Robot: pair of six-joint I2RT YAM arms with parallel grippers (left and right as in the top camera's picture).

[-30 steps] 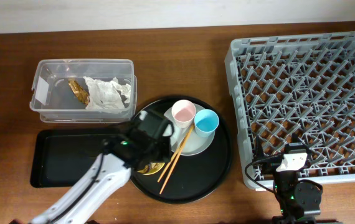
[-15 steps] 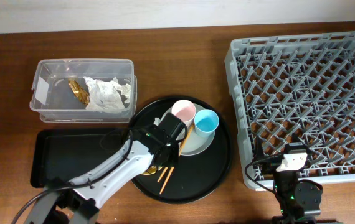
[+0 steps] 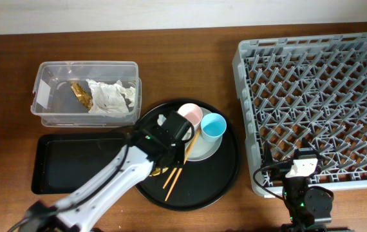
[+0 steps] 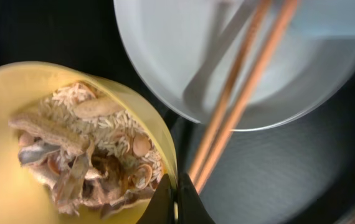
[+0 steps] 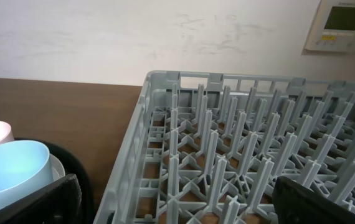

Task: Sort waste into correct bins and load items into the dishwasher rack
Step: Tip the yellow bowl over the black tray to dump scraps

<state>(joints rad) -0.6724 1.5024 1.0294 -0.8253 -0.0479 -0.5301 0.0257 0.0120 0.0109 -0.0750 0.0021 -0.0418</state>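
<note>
**Left arm.** Left gripper (image 4: pixel 176 199) is pinching the rim of the yellow bowl (image 4: pixel 3 124), which is holding food scraps (image 4: pixel 84 149) and sitting on the round black tray (image 3: pixel 219 180) beside the plate (image 4: pixel 165 50) and chopsticks (image 4: pixel 235 102).

**Right arm.** Right gripper (image 5: pixel 177 208) is hanging with jaws spread wide, beside the rack (image 5: pixel 227 124).

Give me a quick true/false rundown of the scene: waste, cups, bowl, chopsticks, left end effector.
1. The napkin lies in the clear box. True.
2. The blue cup is in the dishwasher rack. False: it stands beside the pink cup, outside the rack.
3. The yellow bowl is empty. False: it holds food scraps.
4. The chopsticks lie across the plate. True.
5. The left end effector pinches the yellow bowl's rim. True.
</note>
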